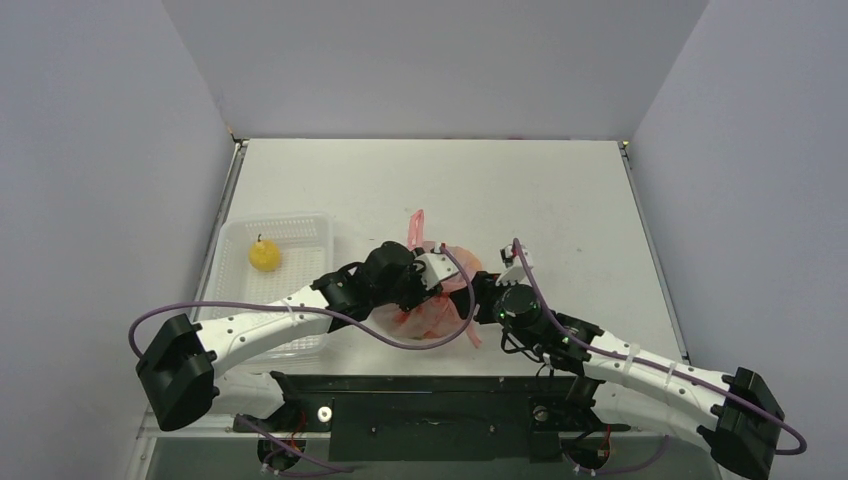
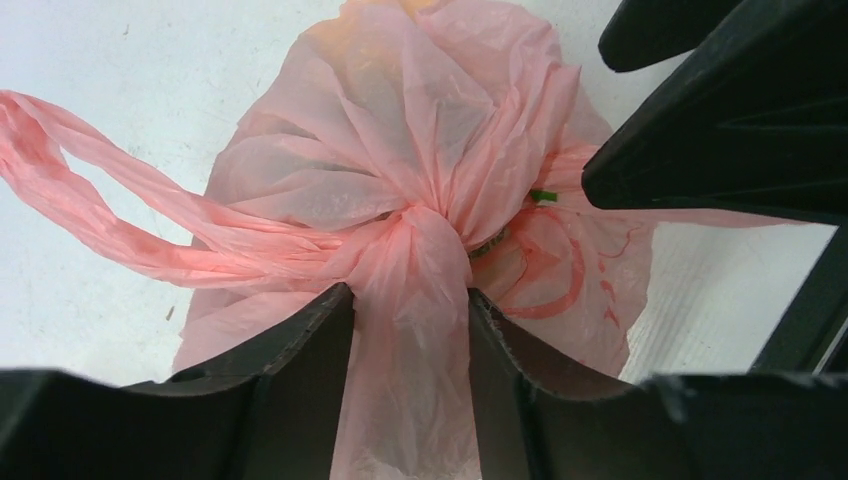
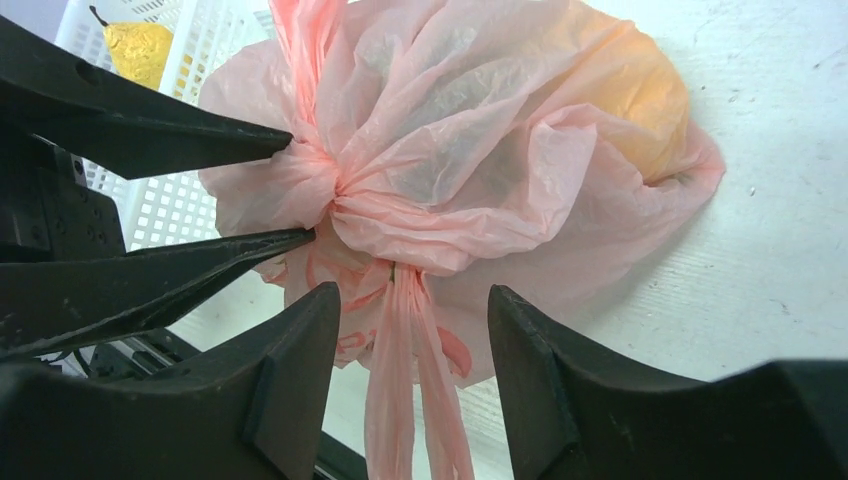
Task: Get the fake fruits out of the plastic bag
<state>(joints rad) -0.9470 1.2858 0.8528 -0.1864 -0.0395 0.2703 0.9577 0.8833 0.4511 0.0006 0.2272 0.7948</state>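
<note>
- The plastic bag [image 1: 428,320] lies on the worktop [image 1: 560,200] near its front edge, between the two arms, with its mouth gathered into a tight bunch.
- The left claw [image 2: 405,295] is closing on the bunched film.
- The right claw [image 3: 410,300] is parted, and a handle strip hangs loose between its fingers.
- An orange-yellow fruit [image 3: 640,100] shows through the film.
- A yellow fruit [image 1: 265,256] lies in the white tray [image 1: 300,222].

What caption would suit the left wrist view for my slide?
Left gripper closing on the gathered neck of the pink plastic bag on the white table.
</note>
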